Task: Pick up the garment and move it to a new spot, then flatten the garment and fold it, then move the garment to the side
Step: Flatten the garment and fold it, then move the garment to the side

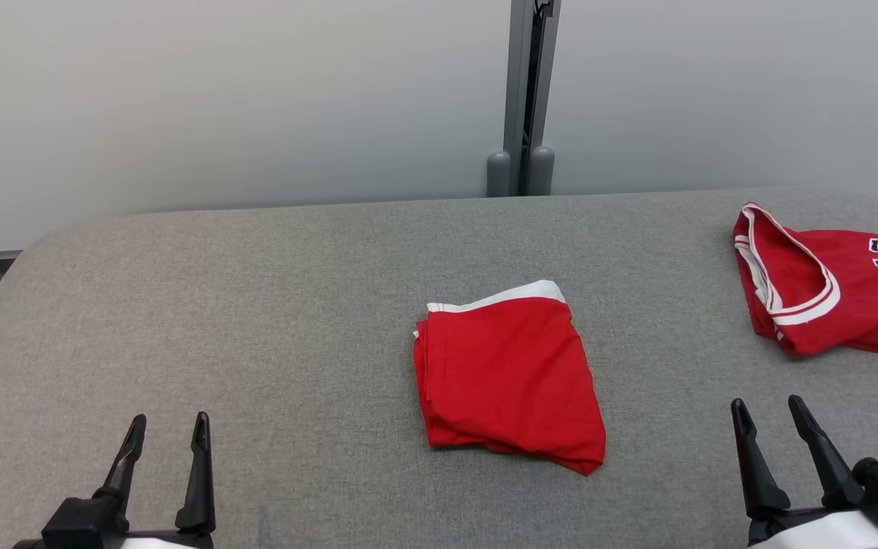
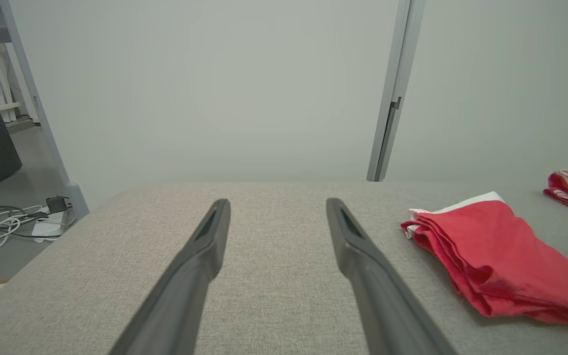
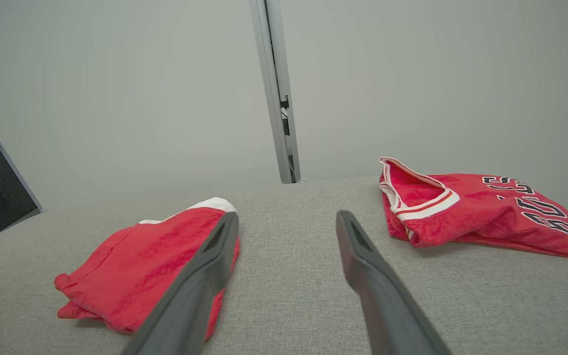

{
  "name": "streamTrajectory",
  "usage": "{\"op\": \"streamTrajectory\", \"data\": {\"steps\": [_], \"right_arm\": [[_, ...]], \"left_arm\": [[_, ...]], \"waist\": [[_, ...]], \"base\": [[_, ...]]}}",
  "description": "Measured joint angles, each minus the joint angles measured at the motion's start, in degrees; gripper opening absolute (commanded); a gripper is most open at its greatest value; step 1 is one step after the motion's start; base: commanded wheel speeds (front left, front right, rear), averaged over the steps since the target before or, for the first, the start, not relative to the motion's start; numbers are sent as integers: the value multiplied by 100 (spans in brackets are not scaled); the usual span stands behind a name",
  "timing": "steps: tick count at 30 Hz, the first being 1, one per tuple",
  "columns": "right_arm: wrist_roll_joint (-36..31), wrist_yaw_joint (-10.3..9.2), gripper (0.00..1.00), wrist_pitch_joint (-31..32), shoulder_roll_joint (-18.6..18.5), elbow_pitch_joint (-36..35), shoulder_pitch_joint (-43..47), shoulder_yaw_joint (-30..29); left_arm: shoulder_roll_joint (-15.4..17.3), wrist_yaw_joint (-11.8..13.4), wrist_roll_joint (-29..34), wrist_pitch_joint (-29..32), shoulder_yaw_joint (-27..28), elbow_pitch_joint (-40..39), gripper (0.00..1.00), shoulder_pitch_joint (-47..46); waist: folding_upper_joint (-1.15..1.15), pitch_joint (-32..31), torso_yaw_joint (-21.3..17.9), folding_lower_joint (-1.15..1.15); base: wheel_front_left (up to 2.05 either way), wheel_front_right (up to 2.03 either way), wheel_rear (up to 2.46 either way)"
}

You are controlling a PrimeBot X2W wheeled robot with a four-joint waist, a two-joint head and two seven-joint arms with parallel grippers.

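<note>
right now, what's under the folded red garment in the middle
The folded red garment lies on the grey table. Stacked red layers show at its left edge; whatever is beneath the cloth is covered.

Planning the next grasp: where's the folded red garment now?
In the head view the folded red garment lies centred on the grey table, ahead between the left gripper and right gripper, with the red jersey to its right.

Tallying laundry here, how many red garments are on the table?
2. A folded red garment lies centred on the table; a lettered red jersey lies near its right edge, partly cut off in the head view. None seems hidden.
</note>
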Motion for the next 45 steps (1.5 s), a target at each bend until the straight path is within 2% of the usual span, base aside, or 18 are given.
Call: {"op": "streamTrajectory", "data": {"steps": [17, 24, 29, 32, 45], "right_arm": [[15, 0, 100, -1, -8, 134, -20, 64], [44, 0, 100, 170, -129, 539, -804, 381], [47, 0, 100, 481, -174, 1202, -1522, 579], [25, 1, 100, 655, -194, 1868, -2039, 742], [216, 1, 100, 775, -115, 4053, -3282, 1033]], "left_arm": [[0, 67, -23, 0, -83, -57, 100, 16], [-1, 110, -68, 0, -257, -71, 100, -3], [1, 114, -78, 0, -439, -13, 100, -137], [-1, 115, -144, 0, -616, 22, 100, -278], [1, 165, -270, 0, -882, 130, 100, -633]], "waist": [[0, 14, 57, 0], [0, 68, 175, 0], [0, 125, 367, 0], [0, 208, 557, 0], [0, 673, 1065, 0]], "base": [[0, 0, 0], [0, 0, 0], [0, 0, 0], [0, 0, 0], [0, 0, 0]]}}
